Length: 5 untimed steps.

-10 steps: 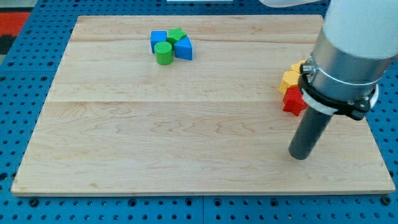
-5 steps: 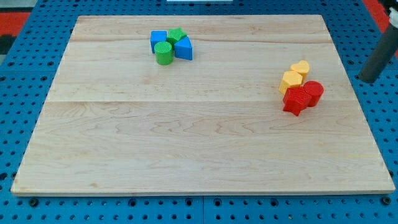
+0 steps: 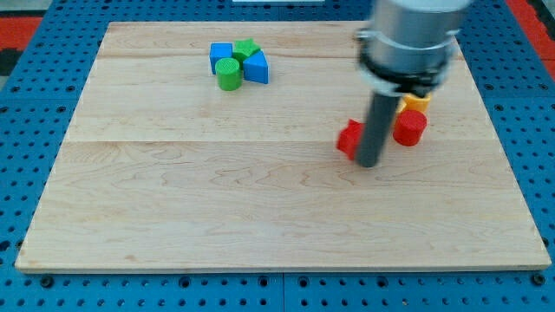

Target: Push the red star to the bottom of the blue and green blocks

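The red star (image 3: 349, 139) lies right of the board's middle, partly hidden by my rod. My tip (image 3: 368, 163) rests on the board touching the star's right side. The blue and green cluster sits at the view's top left: a blue cube (image 3: 220, 54), a green star (image 3: 247, 48), a blue block (image 3: 257, 67) and a green cylinder (image 3: 229, 75), all touching. The red star is far to the right of and below that cluster.
A red cylinder (image 3: 409, 128) stands just right of my rod. A yellow block (image 3: 415, 102) shows behind it, mostly hidden by the arm. The wooden board (image 3: 260, 208) lies on a blue pegboard.
My rod came back in from the right edge and now stands at the red star's right. The red star has slid left, away from the red cylinder and yellow blocks.
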Each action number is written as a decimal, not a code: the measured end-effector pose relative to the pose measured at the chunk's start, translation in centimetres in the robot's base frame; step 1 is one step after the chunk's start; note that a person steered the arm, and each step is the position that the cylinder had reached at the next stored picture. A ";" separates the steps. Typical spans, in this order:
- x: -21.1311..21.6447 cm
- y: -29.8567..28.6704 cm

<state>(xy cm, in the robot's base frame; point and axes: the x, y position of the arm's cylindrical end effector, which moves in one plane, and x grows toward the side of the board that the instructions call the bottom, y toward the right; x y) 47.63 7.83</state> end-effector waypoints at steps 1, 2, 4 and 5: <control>0.0 -1.6; 1.4 4.5; -4.5 3.9; -1.6 -5.7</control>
